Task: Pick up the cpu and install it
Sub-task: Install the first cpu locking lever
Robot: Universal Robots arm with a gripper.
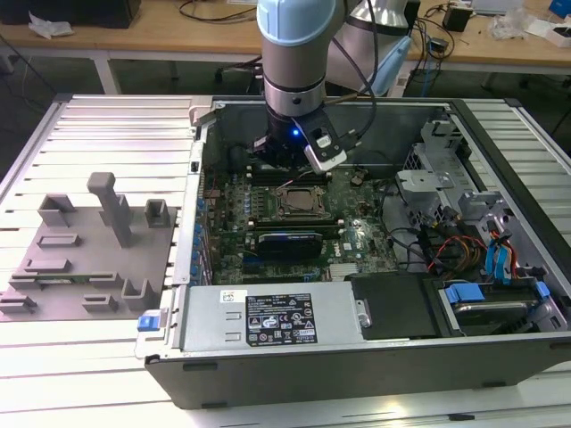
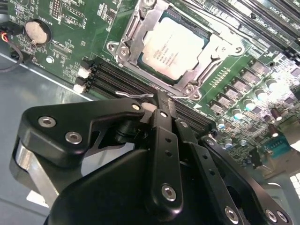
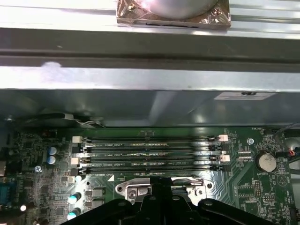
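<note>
In the second wrist view the cpu (image 2: 174, 48) lies flat in the socket (image 2: 136, 35) on the motherboard (image 2: 84, 28), its silvery top bare and the metal frame lying down around it. The gripper (image 2: 161, 105) hangs just beside the socket over the memory slots (image 2: 117, 75), so the chip lies just beyond its fingertips. The fingers (image 2: 159, 140) look drawn together and hold nothing.

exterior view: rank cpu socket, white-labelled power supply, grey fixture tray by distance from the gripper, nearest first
1. cpu socket: on the motherboard, just below the gripper in the picture, with the cpu seated in it.
2. power supply: along the case's near edge, toward the bottom of the picture.
3. grey fixture tray: outside the case, at the exterior view's left.
</note>
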